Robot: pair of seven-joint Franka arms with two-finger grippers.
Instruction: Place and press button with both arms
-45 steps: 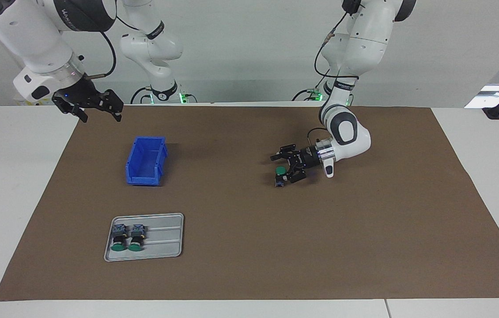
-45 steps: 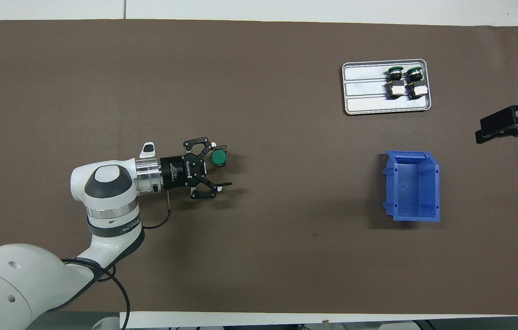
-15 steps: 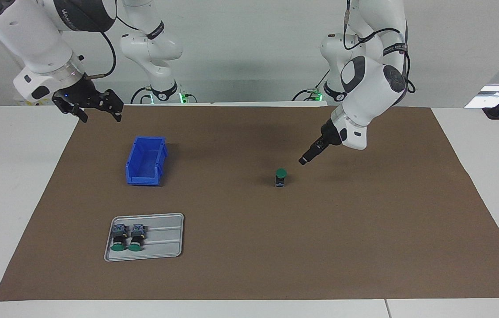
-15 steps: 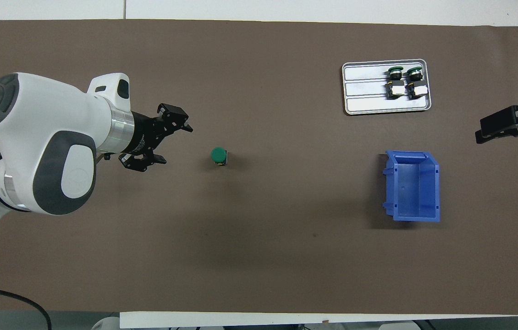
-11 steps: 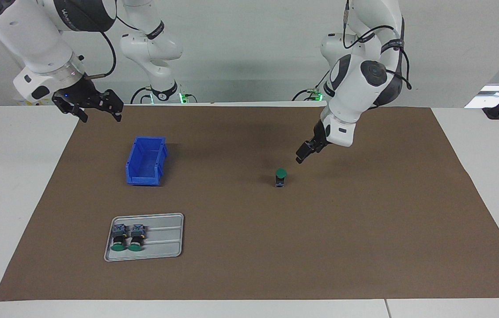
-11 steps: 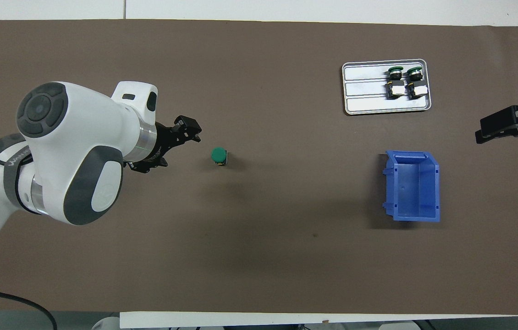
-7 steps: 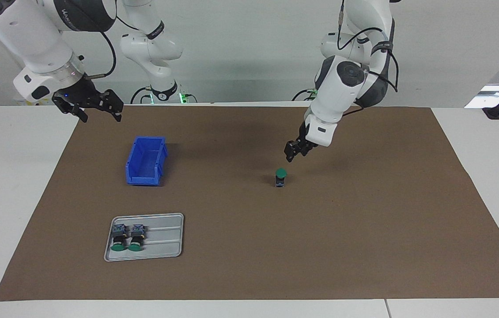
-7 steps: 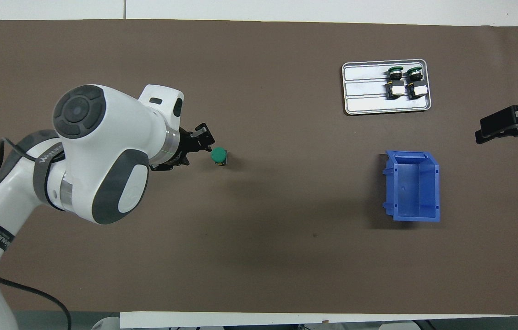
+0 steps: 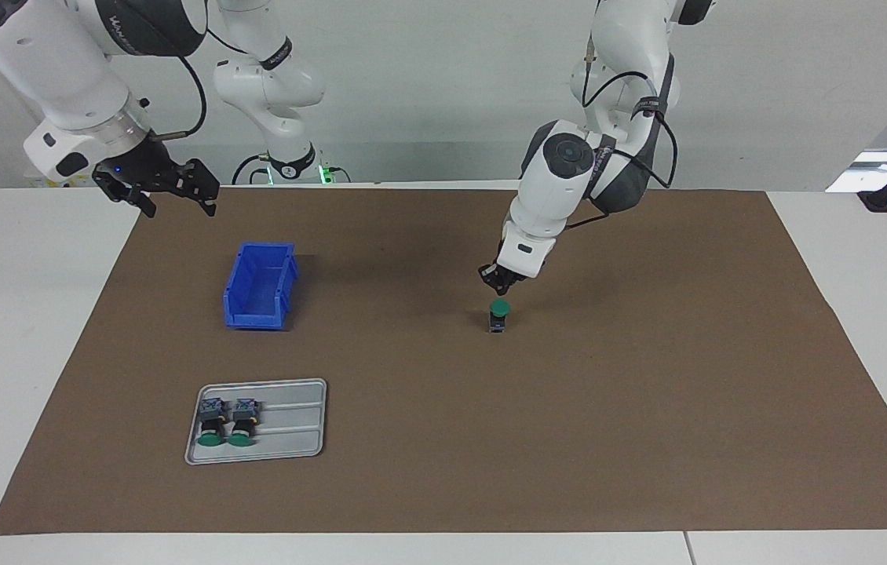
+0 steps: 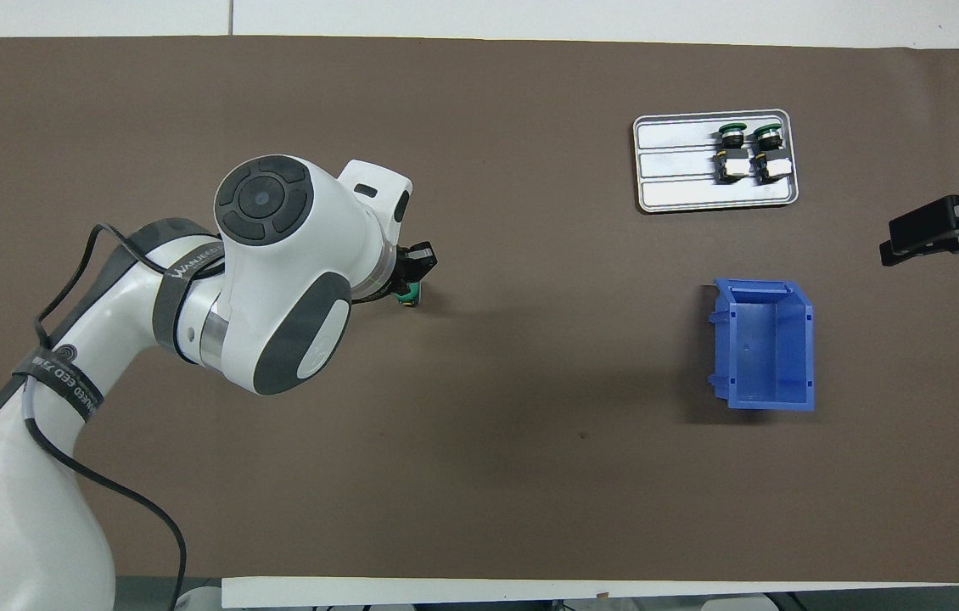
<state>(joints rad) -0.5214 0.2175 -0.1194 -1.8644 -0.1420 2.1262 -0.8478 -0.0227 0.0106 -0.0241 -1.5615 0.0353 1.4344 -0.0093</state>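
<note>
Since a moment ago, the left gripper point(image 9: 500, 290) has come back over the button point(image 9: 498, 315), turned and higher up than before. Its two fingers were wide apart before and have now closed until the tips meet. They hold nothing. The closed tips point down and sit right above the green cap; whether they touch it cannot be told. From overhead, the big white arm covers most of the button, and only a bit of green peeks out under the fingers.

That button stands upright on the brown mat point(image 9: 647, 408), green cap on top, right under the left fingers. It has not moved.

Over at the right arm's end, the right gripper point(image 9: 170, 194) waits up in the air above the edge of the mat, in the same spot as before. Its fingers are spread wide and hold nothing.

Below the right fingers and farther from the robots sits the blue bin point(image 9: 259, 286). Farther still lies the grey tray point(image 9: 294, 420), with two more buttons point(image 9: 221, 421) lying side by side in it, well apart from both sets of fingers.
</note>
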